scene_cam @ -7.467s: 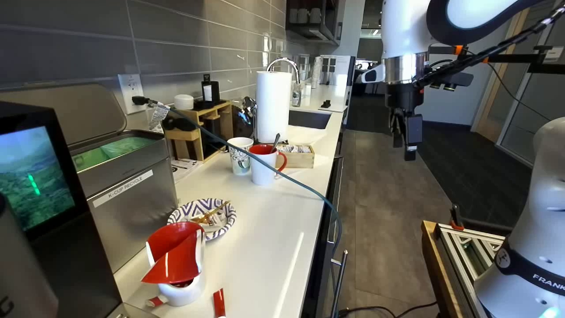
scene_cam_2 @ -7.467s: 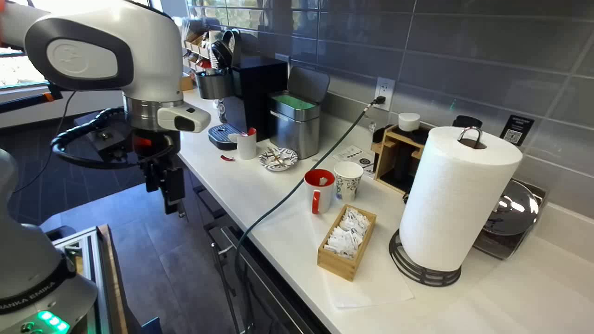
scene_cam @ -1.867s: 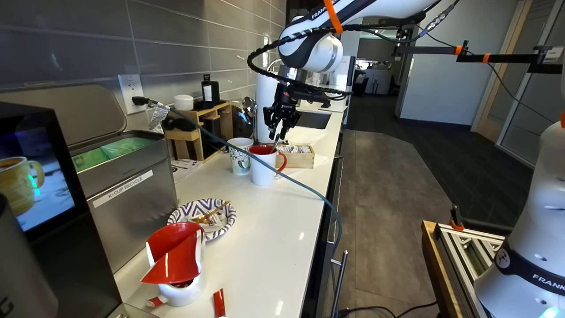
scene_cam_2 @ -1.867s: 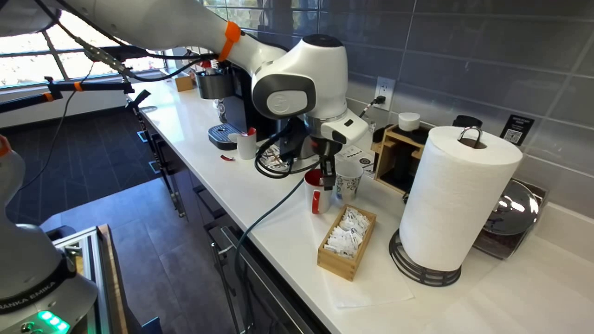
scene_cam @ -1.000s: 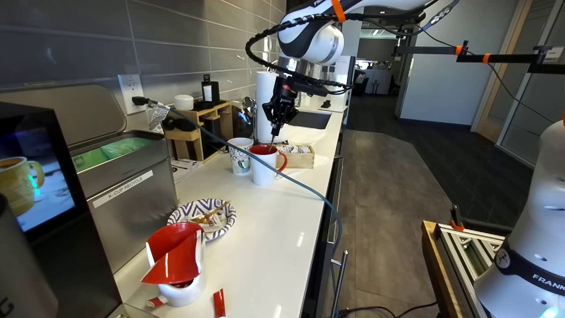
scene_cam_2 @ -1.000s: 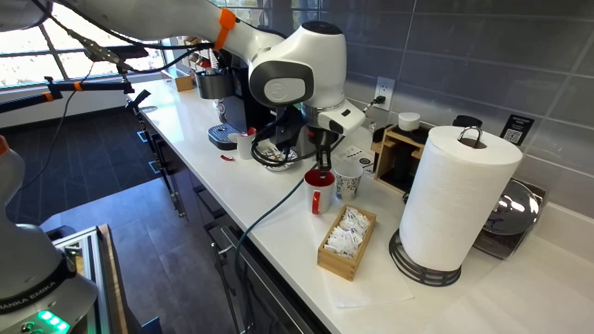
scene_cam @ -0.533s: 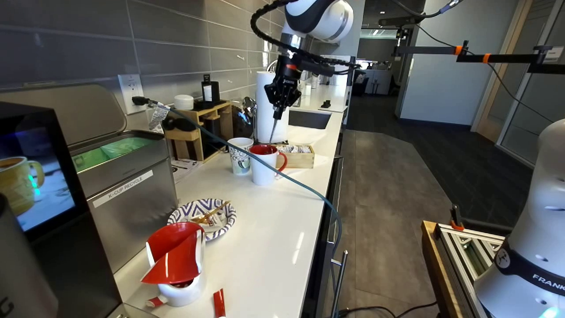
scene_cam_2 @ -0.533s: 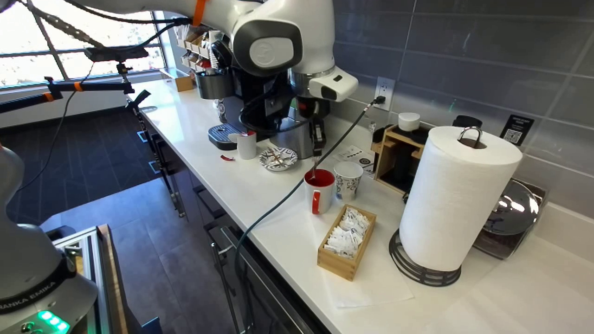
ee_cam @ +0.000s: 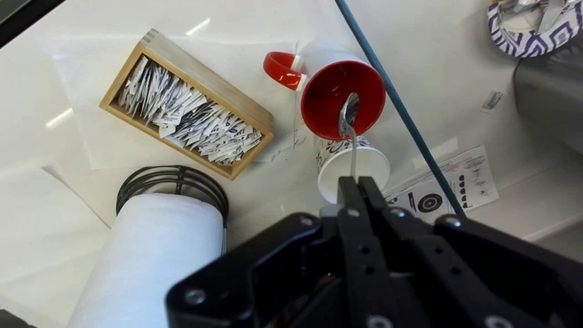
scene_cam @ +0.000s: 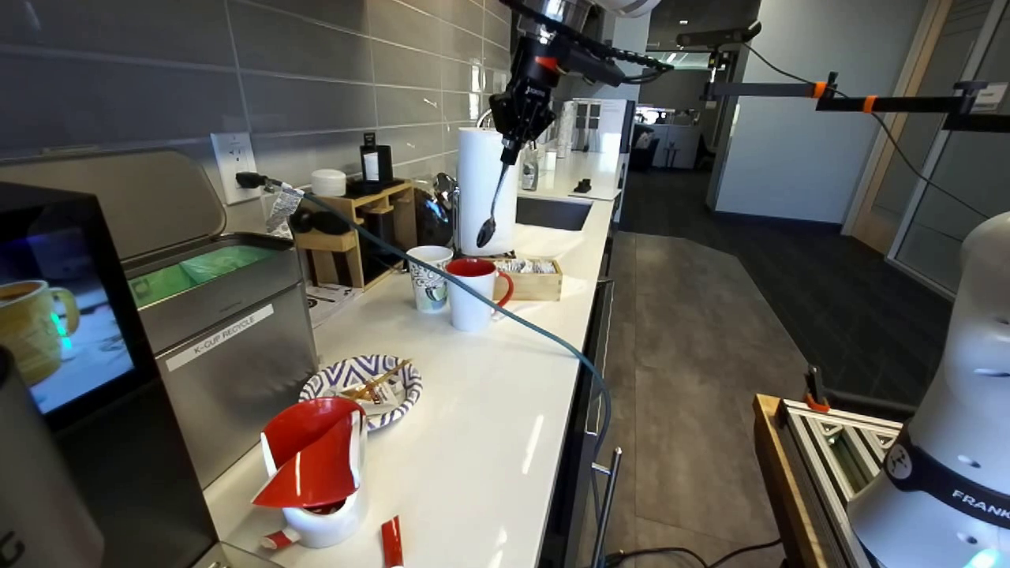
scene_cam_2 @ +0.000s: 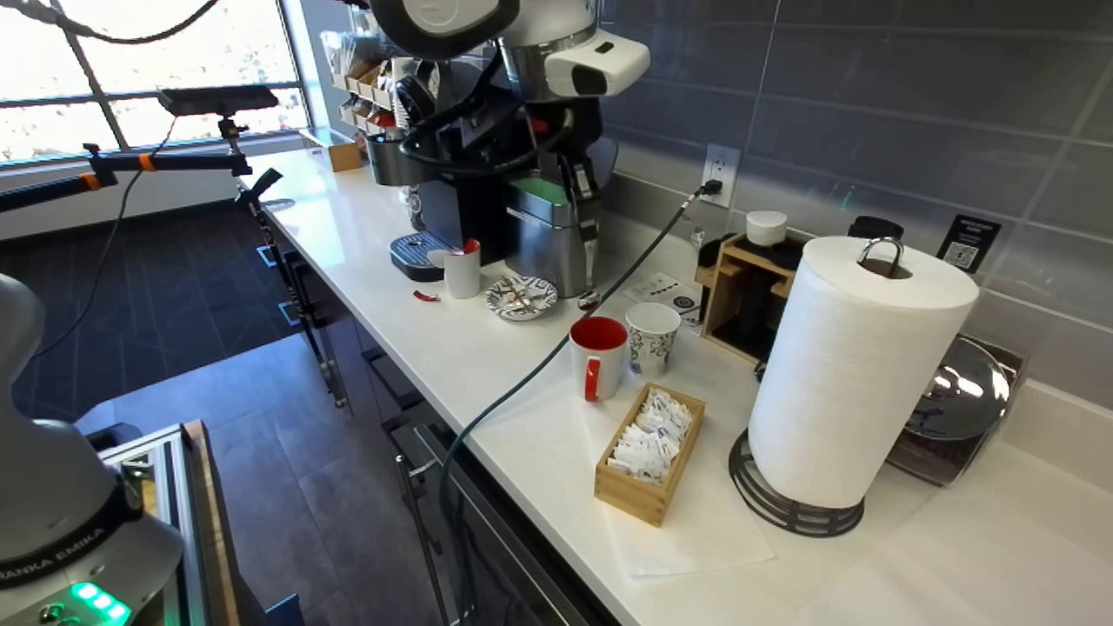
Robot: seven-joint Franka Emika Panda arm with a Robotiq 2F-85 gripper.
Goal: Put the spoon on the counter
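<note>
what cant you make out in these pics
Handle end of the spoon: wrist view, hidden by the fingers.
Middle of the robot arm: both exterior views, cut off by the top and side edges.
Part of the patterned bowl: wrist view, cut by the top edge.
Top of the paper towel roll: wrist view, cut by the bottom edge.
Print on the packets: wrist view, too small.

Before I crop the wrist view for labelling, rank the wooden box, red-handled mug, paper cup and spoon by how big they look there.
1. Wooden box
2. Red-handled mug
3. Paper cup, partly covered by the fingers
4. Spoon, held in them, clearly smallest
</note>
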